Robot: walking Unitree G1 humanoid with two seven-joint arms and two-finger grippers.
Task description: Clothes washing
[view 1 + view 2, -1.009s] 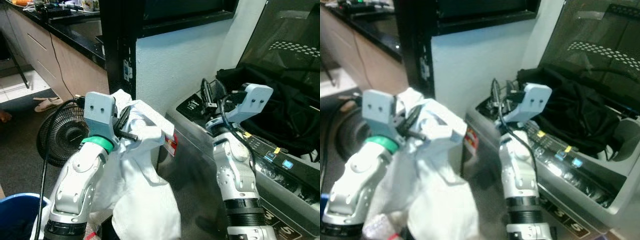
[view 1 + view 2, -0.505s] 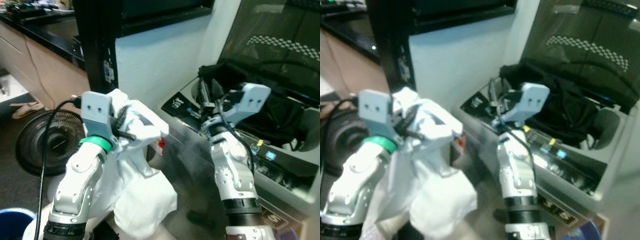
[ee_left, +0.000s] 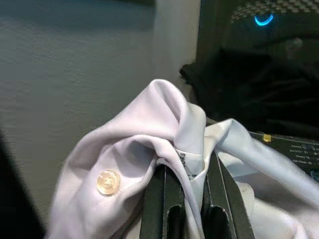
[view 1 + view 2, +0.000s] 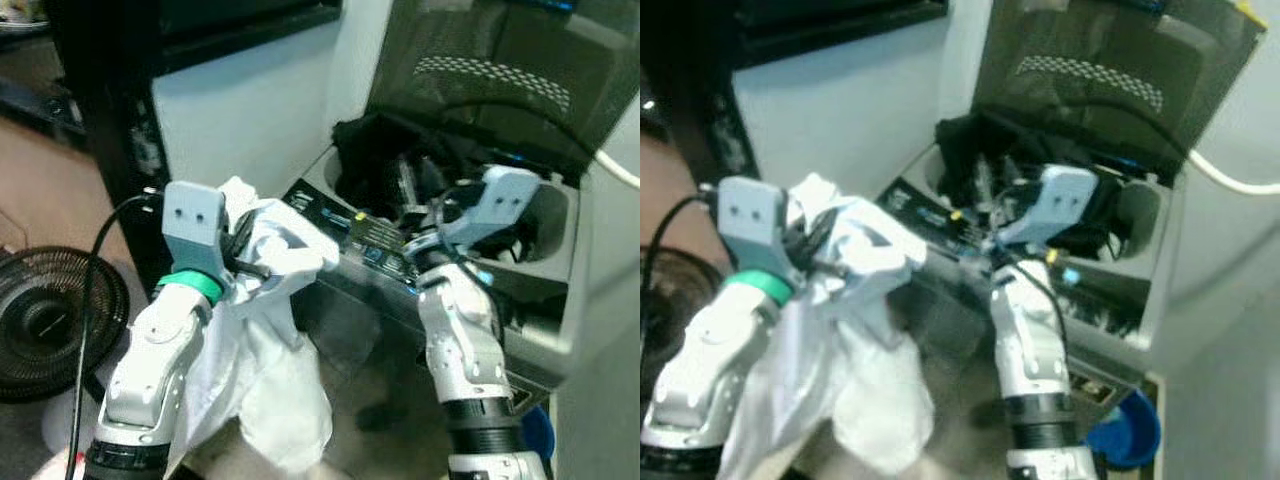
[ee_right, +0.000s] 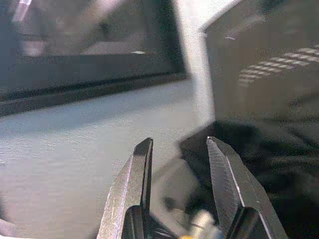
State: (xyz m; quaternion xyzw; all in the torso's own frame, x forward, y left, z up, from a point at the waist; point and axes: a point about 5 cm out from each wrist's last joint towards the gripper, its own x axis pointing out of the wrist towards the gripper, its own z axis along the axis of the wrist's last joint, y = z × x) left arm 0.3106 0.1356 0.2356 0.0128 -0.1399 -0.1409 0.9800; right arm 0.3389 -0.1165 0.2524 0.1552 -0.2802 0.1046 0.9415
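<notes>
Ahead stands an open washing machine [image 4: 545,215] with dark clothes [image 4: 375,160] inside. Left gripper [image 3: 188,172] pinches a white shirt [image 4: 265,330] just beside it; right gripper [image 5: 177,154], fingers spread and empty, hovers in front of the tub.

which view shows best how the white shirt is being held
The left wrist view: the white shirt is pinched between the left gripper jaws, a button visible. Both eye views show it bunched at that gripper and hanging down beside the washing machine.
</notes>
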